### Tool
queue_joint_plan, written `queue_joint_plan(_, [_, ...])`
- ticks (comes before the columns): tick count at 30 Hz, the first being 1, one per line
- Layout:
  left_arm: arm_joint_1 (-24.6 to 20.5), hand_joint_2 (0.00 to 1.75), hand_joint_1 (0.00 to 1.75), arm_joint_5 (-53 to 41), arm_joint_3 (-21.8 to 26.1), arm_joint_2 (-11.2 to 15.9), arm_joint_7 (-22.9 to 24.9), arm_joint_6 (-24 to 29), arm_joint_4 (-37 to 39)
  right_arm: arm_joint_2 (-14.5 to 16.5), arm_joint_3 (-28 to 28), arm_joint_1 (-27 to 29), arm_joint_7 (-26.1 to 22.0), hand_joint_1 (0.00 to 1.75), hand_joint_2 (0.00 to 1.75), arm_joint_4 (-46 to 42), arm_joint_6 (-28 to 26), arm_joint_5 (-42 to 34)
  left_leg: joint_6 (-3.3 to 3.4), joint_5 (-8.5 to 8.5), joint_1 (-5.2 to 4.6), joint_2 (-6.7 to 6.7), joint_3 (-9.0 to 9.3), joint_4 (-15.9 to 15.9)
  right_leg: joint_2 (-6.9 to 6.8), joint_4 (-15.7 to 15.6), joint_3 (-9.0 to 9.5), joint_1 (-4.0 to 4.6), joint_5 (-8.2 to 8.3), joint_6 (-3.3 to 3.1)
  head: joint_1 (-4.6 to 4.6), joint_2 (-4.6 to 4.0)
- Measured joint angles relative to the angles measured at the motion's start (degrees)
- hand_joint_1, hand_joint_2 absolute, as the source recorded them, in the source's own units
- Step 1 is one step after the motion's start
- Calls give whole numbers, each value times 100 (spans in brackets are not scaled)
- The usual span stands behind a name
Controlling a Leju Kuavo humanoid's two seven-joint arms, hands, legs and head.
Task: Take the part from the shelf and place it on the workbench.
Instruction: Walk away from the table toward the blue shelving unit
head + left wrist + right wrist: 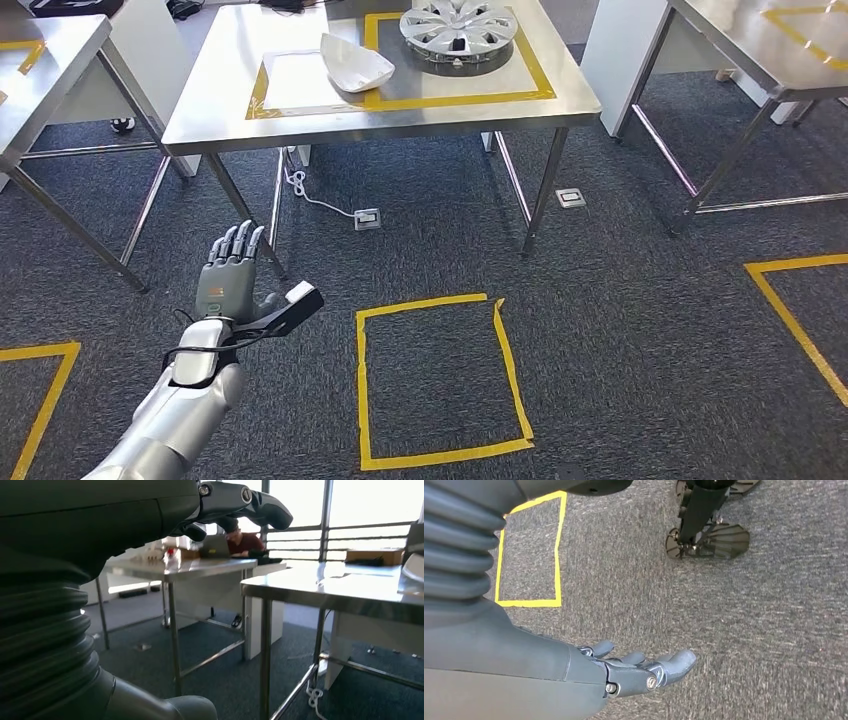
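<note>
While head view shows part (355, 62) on workbench (230, 110) | left robot hand (232, 272) released | right robot hand (644, 670) released

A grey carpeted floor (620, 330) carries a square outlined in yellow tape (440, 380), with parts of other taped outlines (795, 310) towards the right and left edges. A white cable (305, 195) trails across the carpet to a small floor socket (367, 218), and a second socket (570, 197) sits just beside a steel leg. Further steel tables (760, 50) stand to either side. In the left wrist view, a person in a red top (243, 541) sits at a laptop (215, 545) before bright windows (370, 510).
</note>
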Motion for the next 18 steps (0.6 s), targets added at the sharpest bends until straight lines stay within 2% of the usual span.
queue_joint_plan(7, [549, 175, 0, 988, 288, -45, 57, -279, 116, -91, 578, 138, 153, 0, 175, -86, -86, -709, 1, 0, 0, -2, -21, 2, -2, 0, -18, 1, 0, 0, 0, -1])
queue_joint_plan(11, [816, 0, 0, 1541, 402, -59, 85, -488, 183, -153, 963, 227, 247, 0, 0, -158, -121, -1118, 2, 0, 0, -2, -26, 2, -2, 0, -22, 1, 0, 1, 0, -1])
queue_joint_plan(18, [1265, 0, 0, 2525, 574, -73, 127, -861, 299, -267, 1722, 393, 413, 0, 0, -292, -187, -1844, 4, -2, 0, -3, -34, 2, -2, -1, -29, 1, -1, 2, 0, 0])
